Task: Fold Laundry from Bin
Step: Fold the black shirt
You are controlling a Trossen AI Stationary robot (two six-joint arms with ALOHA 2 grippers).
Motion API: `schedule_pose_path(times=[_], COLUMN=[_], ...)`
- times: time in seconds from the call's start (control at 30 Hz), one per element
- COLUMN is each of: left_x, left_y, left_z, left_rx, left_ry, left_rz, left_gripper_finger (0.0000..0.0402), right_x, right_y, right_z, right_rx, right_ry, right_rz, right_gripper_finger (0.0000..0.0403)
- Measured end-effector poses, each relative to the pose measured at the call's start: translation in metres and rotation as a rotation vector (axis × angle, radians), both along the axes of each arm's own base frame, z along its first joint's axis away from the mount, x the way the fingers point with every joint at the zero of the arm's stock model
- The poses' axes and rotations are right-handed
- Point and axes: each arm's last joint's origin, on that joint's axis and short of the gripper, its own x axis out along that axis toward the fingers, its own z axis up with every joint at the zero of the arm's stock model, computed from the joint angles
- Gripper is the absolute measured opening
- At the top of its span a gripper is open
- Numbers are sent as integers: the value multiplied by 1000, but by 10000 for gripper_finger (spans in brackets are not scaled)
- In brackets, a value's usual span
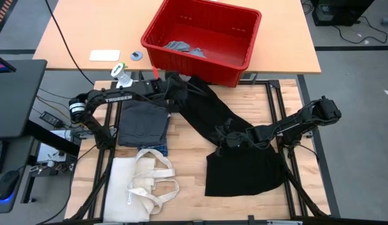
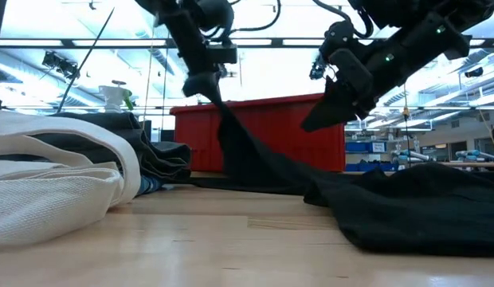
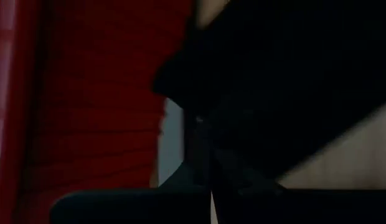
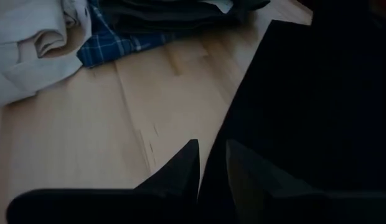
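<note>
Spreading the large black garment [image 1: 244, 169] across the bench [image 1: 188, 156] is the step in hand. Left gripper [image 1: 171, 84], fingers pinching one end beside the red bin [image 1: 244, 69]; right gripper [image 1: 222, 139], fingers hovering empty above mid-cloth. Next, I judge: draw taut, lay flat.

On the tabletop [image 1: 181, 156], the bin [image 1: 203, 37] stands at twelve o'clock with small garments [image 1: 181, 47] in it. A large garment [image 1: 244, 165] runs from the bin's near wall toward four o'clock. Folded pieces [image 1: 142, 122] lie at nine o'clock, the tote bag [image 1: 141, 184] at seven, a spray bottle [image 1: 122, 73] at eleven.
</note>
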Motion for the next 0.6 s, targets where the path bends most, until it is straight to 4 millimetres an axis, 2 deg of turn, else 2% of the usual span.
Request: schedule_pose_path(times=[0.1, 0.27, 0.43, 0.6], left_x=[-6, -3, -4, -9], left_y=[-2, 14, 33, 31], left_z=[-12, -39, -69, -82], left_rx=[-65, -145, -230, -410], left_ry=[104, 150, 237, 285], left_rz=[29, 158, 225, 204], left_gripper_finger=[1, 19, 80, 127], right_x=[0, 1, 2, 0], right_y=[0, -1, 1, 6], right_z=[0, 2, 2, 1], right_rx=[-5, -28, -19, -22], right_ry=[0, -14, -20, 1], right_rz=[1, 2, 29, 62], right_gripper_finger=[90, 90, 90, 90])
